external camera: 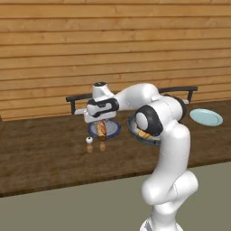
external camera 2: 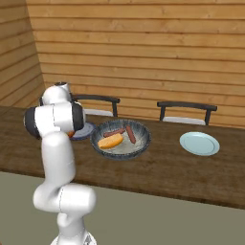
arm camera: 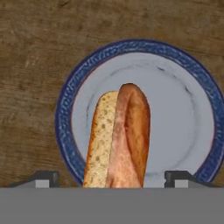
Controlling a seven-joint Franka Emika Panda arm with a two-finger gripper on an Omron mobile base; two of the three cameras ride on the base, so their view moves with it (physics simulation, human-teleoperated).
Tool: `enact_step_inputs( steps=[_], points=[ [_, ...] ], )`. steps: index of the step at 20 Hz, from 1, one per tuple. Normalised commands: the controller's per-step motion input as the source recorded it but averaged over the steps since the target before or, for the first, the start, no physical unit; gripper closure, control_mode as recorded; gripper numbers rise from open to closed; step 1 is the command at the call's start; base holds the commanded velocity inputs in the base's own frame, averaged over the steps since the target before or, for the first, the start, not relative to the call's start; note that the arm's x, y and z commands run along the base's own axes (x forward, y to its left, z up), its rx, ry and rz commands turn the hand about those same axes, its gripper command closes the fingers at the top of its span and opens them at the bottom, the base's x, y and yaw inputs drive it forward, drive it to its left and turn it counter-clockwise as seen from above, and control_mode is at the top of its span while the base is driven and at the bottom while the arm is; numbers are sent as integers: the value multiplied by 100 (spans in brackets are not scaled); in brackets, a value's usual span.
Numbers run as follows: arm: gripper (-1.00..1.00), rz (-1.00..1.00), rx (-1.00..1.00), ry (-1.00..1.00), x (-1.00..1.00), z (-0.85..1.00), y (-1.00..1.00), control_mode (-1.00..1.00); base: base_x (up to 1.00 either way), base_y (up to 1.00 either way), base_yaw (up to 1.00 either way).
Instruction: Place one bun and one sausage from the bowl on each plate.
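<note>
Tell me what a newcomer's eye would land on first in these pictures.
The bun stands out first, lying on the blue-rimmed plate between the open gripper fingertips. Next comes the big patterned bowl at the middle of the wooden table, holding another bun and two sausages. The pale blue plate sits off to its right.

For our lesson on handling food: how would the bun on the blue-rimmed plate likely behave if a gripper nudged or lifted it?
The bun looks long and rounded, so a sideways nudge might roll it across the flat blue-rimmed plate. Its speckled, bready surface suggests it is probably light and soft, denting under a firm squeeze. It lies alone, with no sausage to steady it.
</note>
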Motion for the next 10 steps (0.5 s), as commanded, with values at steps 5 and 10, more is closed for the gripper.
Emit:
enact_step_inputs(
  steps=[5, 10],
  points=[
    [-100, 0, -6, -10, -7, 44, -35, -100, 0, 0, 0],
    [-100, 0, -15, -16, -32, 77, -91, -100, 0, 0, 0]
  ],
)
